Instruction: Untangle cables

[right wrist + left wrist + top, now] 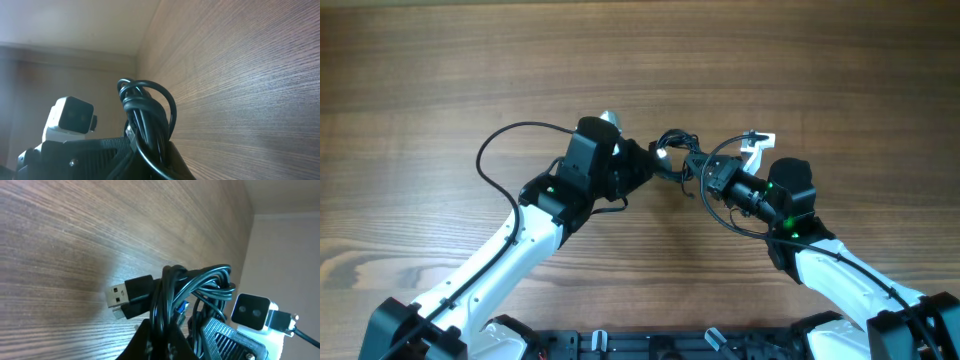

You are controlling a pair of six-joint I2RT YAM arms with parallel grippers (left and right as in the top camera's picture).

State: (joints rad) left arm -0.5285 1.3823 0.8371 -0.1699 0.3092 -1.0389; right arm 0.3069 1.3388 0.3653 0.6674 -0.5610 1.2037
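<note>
Both the left arm (510,240) and the right arm (830,265) lean over the wooden bench (440,80) and meet near its middle. There the left fingers (655,163) and the right fingers (706,172) are each clamped on the cables (676,140), one knotted black bundle held between them. One USB plug (120,295) juts from it. Judged so, the right claw is about to let go; next calls for opening it while the left keeps hold, watching which loop binds.

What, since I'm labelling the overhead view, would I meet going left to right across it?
Left arm → left claw → knotted cables → right claw → right arm.
</note>
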